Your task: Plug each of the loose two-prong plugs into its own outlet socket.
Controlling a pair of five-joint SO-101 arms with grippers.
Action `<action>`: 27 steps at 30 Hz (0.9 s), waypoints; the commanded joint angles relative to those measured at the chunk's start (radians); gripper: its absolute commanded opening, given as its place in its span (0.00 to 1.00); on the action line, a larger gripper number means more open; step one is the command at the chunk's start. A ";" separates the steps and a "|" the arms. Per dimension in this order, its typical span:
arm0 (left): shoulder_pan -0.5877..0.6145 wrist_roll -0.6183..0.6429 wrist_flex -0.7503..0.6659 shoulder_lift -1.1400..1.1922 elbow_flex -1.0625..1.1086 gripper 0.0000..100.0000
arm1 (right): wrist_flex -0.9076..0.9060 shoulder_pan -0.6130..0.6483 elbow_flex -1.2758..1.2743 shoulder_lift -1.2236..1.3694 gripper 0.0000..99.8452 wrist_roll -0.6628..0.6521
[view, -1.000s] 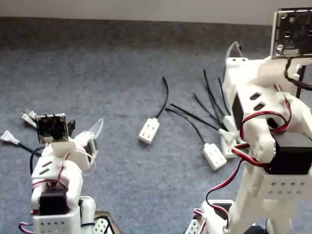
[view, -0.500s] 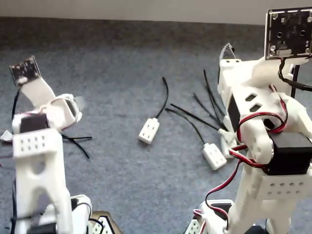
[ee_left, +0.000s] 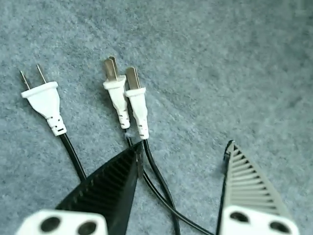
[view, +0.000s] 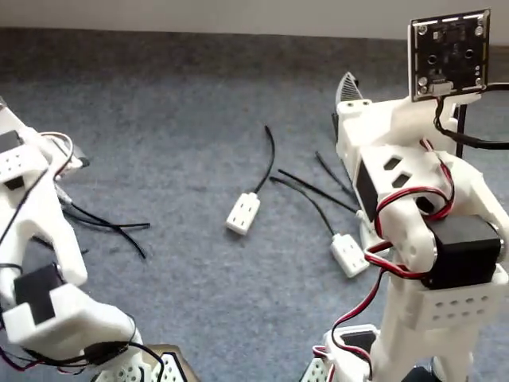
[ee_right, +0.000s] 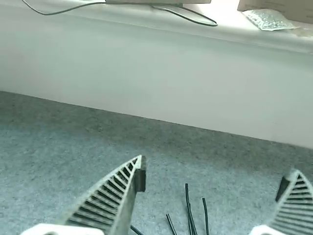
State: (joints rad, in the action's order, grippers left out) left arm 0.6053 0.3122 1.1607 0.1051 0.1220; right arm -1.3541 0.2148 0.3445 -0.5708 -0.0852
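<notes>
Three white two-prong plugs on black cords lie on the grey carpet in the left wrist view: one plug (ee_left: 45, 100) apart, and a pair (ee_left: 128, 98) side by side, prongs pointing away. My left gripper (ee_left: 184, 147) hangs open just above the pair's cords, touching nothing. In the high view one white outlet socket (view: 242, 213) lies mid-carpet and a second socket (view: 350, 255) lies close to the right arm. My right gripper (ee_right: 215, 169) is open and empty, held above the carpet and facing the wall; from above the right gripper (view: 343, 99) is over the far right cords.
Loose black cords (view: 103, 224) trail across the carpet from the left arm. More black cord ends (view: 318, 191) fan out behind the sockets, partly hidden by the right arm. A pale wall (ee_right: 156, 73) borders the carpet's far edge.
The left arm has come down and swung out to the left edge, over the plugs. The right arm has shifted a little to the left. The sockets have not moved.
</notes>
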 commanded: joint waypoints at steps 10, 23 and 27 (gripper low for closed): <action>0.033 0.006 0.009 0.329 -0.266 0.27 | -0.004 0.007 0.001 0.007 0.40 -0.006; 0.051 0.006 0.029 0.371 -0.289 0.27 | -0.004 0.007 -0.001 0.008 0.40 -0.005; 0.050 0.006 0.063 0.369 -0.297 0.27 | -0.004 0.007 -0.001 0.008 0.40 -0.003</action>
State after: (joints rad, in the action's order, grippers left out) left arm 0.6513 0.3138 1.2006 0.4826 -0.1435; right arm -1.3556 0.2148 0.3445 -0.5646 -0.0852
